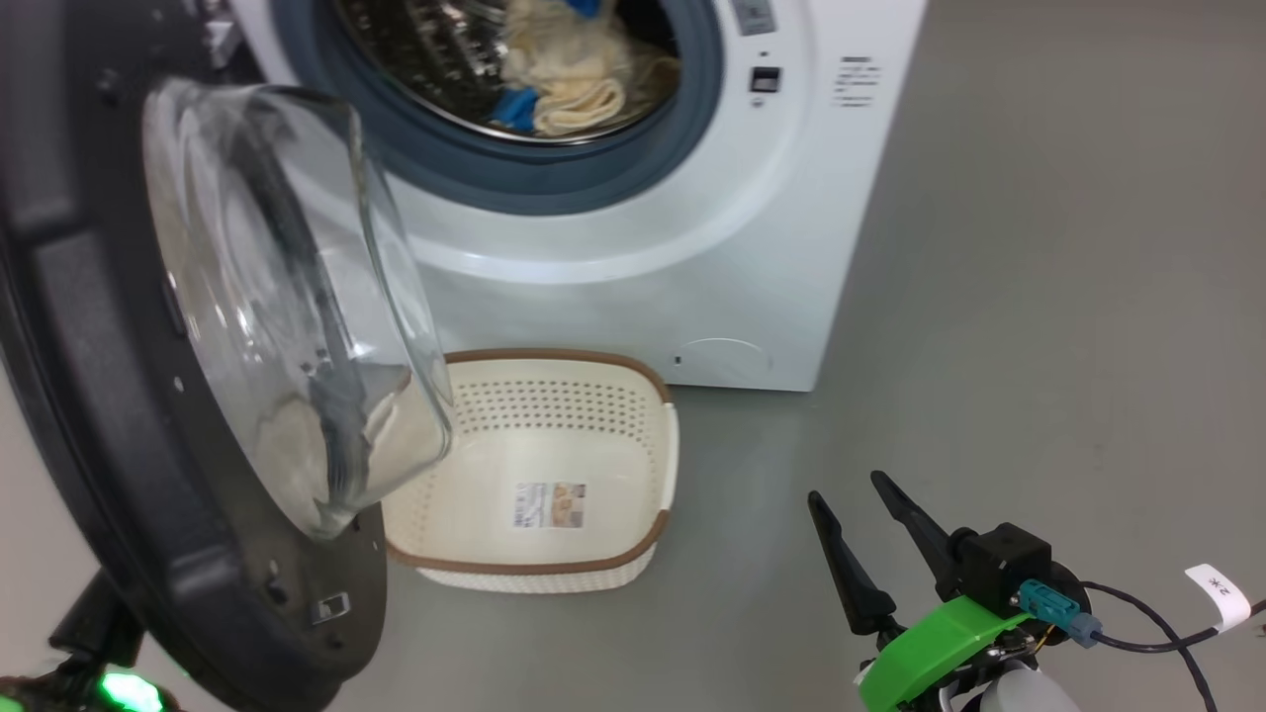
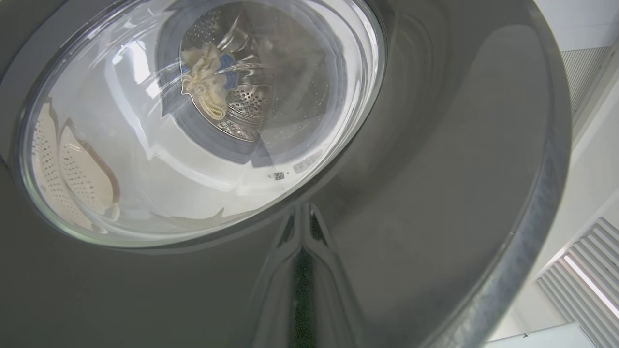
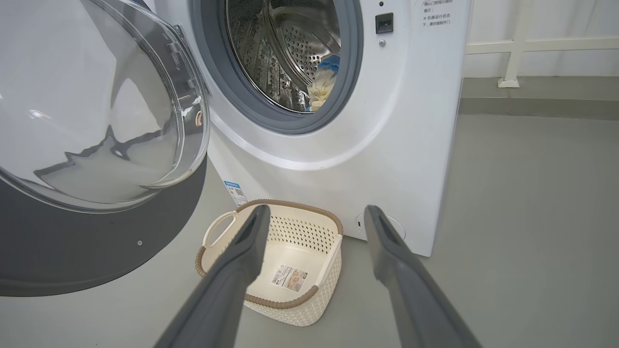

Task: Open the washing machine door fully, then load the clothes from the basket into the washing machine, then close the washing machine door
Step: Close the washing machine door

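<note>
Setting: plain indoor test room, lab-like. A white washing machine (image 3: 411,145) stands free on a smooth grey floor (image 1: 1068,297). Behind it is a white wall (image 3: 561,21) with a white rail frame (image 3: 512,48); the left wrist view shows a louvred white panel (image 2: 580,275).

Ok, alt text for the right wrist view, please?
A white washing machine stands with its door swung open at left and cream-and-blue clothes lying in the steel drum. Below it on the grey floor sits an empty basket, framed by the open right tool.
</note>
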You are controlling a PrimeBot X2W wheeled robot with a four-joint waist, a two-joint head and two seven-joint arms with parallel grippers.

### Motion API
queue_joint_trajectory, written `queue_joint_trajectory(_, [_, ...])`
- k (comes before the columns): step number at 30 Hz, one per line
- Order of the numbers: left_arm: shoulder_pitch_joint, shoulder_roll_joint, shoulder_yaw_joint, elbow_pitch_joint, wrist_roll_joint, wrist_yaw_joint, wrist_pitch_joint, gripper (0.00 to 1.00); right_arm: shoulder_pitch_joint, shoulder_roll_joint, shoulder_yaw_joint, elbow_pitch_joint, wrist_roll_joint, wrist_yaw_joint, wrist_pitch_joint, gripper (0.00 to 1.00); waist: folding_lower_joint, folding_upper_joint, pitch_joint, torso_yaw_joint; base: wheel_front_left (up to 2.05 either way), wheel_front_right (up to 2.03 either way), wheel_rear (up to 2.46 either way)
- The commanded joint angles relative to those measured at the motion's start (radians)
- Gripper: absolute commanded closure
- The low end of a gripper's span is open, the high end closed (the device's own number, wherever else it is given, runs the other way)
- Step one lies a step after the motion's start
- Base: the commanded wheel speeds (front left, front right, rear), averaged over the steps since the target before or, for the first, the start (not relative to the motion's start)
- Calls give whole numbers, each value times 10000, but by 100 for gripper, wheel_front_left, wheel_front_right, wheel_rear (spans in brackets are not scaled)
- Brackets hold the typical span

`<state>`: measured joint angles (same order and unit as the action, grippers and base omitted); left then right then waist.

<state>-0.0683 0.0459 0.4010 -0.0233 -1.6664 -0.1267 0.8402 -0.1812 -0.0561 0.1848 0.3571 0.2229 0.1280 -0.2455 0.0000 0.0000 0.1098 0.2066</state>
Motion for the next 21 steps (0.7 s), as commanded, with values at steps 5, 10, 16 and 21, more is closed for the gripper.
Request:
queue_joint_trajectory(5, [-104, 74, -390, -536, -176, -31, -322, 100, -159, 59, 226, -216, 97, 27, -142, 0, 0, 0, -103, -965, 0, 0, 0])
queue_joint_trajectory(10, [-173, 50, -1045, -723, -376, -36, -938, 100, -166, 59, 267, -255, 213, 27, -153, 0, 0, 0, -81, -1630, 0, 0, 0])
queue_joint_trajectory(16, [-466, 46, -1838, -732, -623, -38, -2069, 100, -240, 59, 300, -298, 321, 27, -159, 0, 0, 0, -32, -2490, 0, 0, 0])
queue_joint_trajectory(21, [-926, 45, -2255, -594, -484, -39, -2803, 100, -226, 59, 223, -399, 321, 27, -160, 0, 0, 0, 38, -3144, 0, 0, 0])
